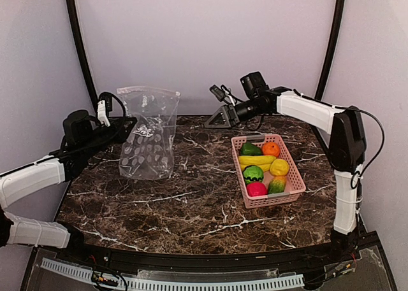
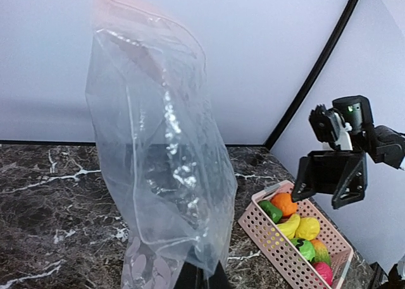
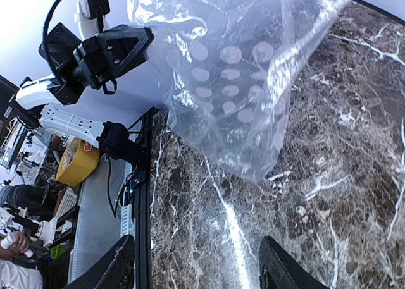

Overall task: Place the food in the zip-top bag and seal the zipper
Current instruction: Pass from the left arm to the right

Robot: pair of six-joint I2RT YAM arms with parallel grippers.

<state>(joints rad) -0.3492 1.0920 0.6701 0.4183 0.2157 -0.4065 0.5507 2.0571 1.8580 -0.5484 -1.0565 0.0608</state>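
Dark marble table [image 1: 191, 208], pale walls, two black curved poles behind.

Top view:
- The bag [image 1: 150, 135] hangs upright at the left rear, with the left gripper [image 1: 126, 128] at its left edge.
- I can't tell whether the bag's bottom touches the table.
- The pink basket [image 1: 275, 200] sits to the right, well apart from the bag. It holds all the food: pepper [image 1: 250, 149], orange [image 1: 270, 149], banana [image 1: 256, 161], lemon [image 1: 278, 167], melon [image 1: 253, 174], red fruit [image 1: 256, 189], mango [image 1: 276, 184].
- The right gripper [image 1: 215, 119] hovers at the rear between bag and basket.
- Jaw gaps are unreadable from here.

Left wrist:
- This is one view of the grip. The left gripper [image 2: 202, 277] is pinched tight on the film of the bag [image 2: 164, 162], and is mostly cut off at the frame bottom.
- Nothing shows inside the bag.
- Its top edge is blurred, so the zipper can't be made out and I can't tell if it is sealed.
- The basket [image 2: 272, 238] and right gripper [image 2: 329, 178] are beyond.

Right wrist:
- The right gripper [image 3: 199, 270] is spread wide with nothing between its fingers. Only the tips are in frame.
- The dots on the bag [image 3: 240, 80] are clear here.
- The left gripper [image 3: 114, 49] is at the bag's edge.
- Off-table clutter at lower left is too small to identify.
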